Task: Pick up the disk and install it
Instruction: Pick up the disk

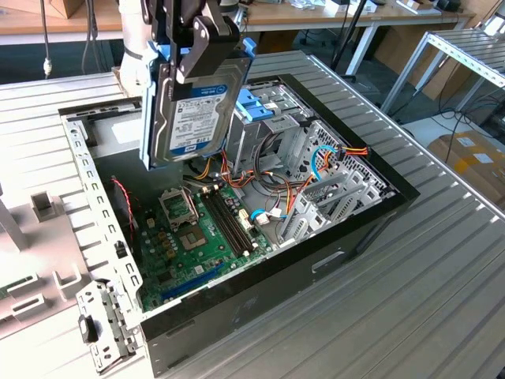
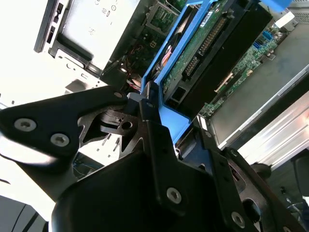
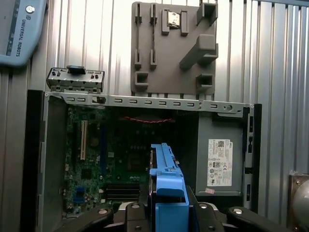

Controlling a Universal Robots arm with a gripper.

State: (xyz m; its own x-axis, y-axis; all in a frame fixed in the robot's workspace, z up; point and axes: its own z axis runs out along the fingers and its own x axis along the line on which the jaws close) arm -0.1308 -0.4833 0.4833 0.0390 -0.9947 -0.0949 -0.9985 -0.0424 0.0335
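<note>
The hand [image 1: 196, 47] is clamped on the top edge of the disk [image 1: 193, 118], holding it upright above the open computer case [image 1: 339, 257], over the motherboard [image 1: 197, 237]. The case lies on a ribbed metal counter [image 1: 442, 300]; a cardboard box [image 1: 473, 158] sits on the floor [image 1: 422, 130] at the exterior view's right

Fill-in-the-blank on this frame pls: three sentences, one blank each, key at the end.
1. The black gripper is shut on the dark grey hard drive in its light blue plastic carrier frame, holding it ____ the open black computer case.
2. The flat circuit board on the case floor is ____ in colour.
3. The grey moulded fixture plate lies ____ the case, on the ribbed metal table.

Missing words: above; green; outside.
</note>
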